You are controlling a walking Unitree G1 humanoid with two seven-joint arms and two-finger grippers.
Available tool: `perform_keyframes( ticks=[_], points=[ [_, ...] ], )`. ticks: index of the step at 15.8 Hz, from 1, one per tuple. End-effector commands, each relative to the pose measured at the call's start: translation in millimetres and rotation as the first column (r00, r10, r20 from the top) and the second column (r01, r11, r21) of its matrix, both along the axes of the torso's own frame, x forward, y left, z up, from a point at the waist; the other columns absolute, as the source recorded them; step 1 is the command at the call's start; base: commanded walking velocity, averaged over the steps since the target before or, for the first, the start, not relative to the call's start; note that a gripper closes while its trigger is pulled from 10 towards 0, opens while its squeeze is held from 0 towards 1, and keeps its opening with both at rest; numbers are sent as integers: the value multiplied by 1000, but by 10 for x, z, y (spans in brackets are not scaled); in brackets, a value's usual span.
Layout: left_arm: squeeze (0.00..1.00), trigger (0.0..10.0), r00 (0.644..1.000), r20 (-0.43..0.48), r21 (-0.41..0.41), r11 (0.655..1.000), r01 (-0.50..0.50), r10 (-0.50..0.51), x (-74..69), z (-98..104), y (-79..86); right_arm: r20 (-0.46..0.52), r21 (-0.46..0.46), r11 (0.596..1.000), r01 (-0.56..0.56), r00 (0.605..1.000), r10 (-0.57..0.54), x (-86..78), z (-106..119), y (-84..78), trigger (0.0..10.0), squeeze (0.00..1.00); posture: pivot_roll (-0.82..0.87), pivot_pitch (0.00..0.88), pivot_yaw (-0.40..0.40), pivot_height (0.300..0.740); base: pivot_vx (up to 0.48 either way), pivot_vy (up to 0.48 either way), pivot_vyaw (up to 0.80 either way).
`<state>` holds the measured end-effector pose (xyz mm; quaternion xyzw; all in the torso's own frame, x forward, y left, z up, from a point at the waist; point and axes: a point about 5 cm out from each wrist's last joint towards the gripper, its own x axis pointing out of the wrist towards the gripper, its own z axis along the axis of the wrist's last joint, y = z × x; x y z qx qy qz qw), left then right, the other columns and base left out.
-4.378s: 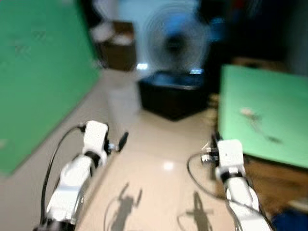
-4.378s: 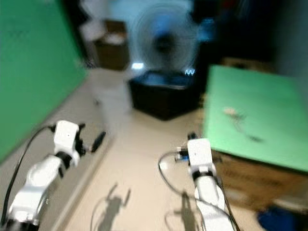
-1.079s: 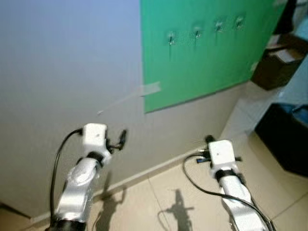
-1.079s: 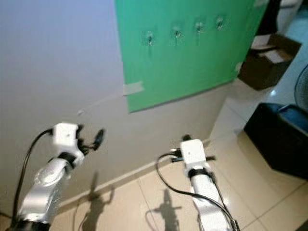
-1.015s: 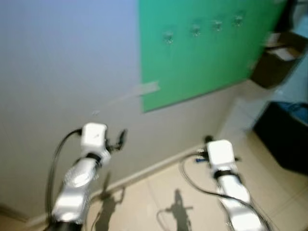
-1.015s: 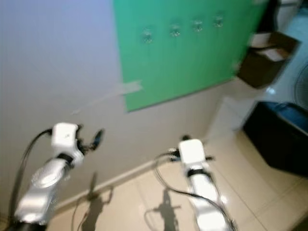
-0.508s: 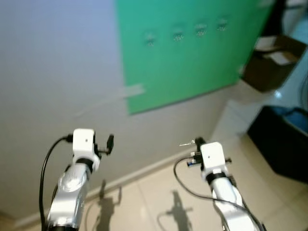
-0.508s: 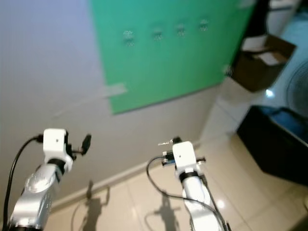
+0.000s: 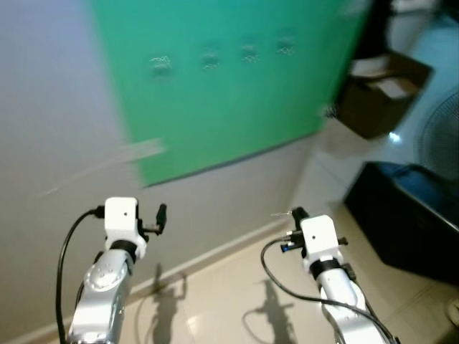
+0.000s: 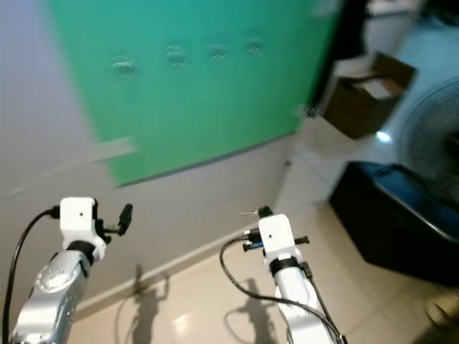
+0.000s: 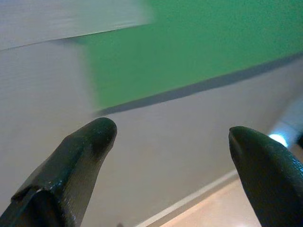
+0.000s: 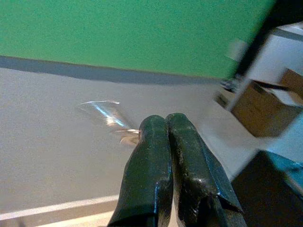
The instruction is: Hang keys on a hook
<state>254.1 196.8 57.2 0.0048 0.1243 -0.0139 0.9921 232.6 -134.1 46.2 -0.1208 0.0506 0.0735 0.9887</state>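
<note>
A green board [image 9: 237,115] hangs on the grey wall ahead, with a row of several small hooks [image 9: 209,59] near its top, blurred. My right gripper [image 9: 294,213] is held up low before the wall, well below the hooks, shut on the keys [image 12: 108,112]; a thin silvery piece sticks out past its fingertips [image 12: 152,124]. In the left eye view the keys [image 9: 280,213] show as a faint sliver. My left gripper [image 9: 161,213] is raised at the same height, open and holding nothing, with its fingers [image 11: 92,137] wide apart.
A strip of tape [image 9: 143,149] holds the board's lower left corner. To the right stand a brown cardboard box [image 9: 380,89], a black bin [image 9: 409,222] and a fan [image 9: 441,136]. A baseboard runs along the tiled floor [image 9: 229,301].
The camera has swung from the green table and fan onto the wall; over the last second the board slid left in the picture. Both arms keep their pose.
</note>
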Motion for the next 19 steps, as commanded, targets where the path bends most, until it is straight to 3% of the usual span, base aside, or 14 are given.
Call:
perform_keyframes(
  ticks=[1, 9, 17, 19],
  points=[
    [0, 10000, 999, 15, 5, 999, 32, -32, 30, 40, -107, 6, -24, 999, 21, 1000, -21, 19, 21, -98, 0, 0, 7, 0, 5, 740, 307, -364, 0],
    [0, 10000, 996, 51, 15, 997, 71, -71, 34, 120, -104, 27, -25, 999, 29, 999, -28, 83, 74, -108, 0, 0, 11, 0, 13, 740, 102, -424, 693],
    [0, 10000, 999, 40, -23, 999, 31, -30, 53, 96, -70, 0, -44, 999, 8, 1000, -8, 44, 30, -82, 0, 0, 2, 0, 13, 740, 30, -442, 729],
    [0, 10000, 999, 30, 31, 999, 22, -22, 50, 66, -51, -1, -32, 999, 21, 1000, -21, 44, 18, -91, 0, 0, 3, 0, 11, 740, 0, 0, 0]
  ],
)
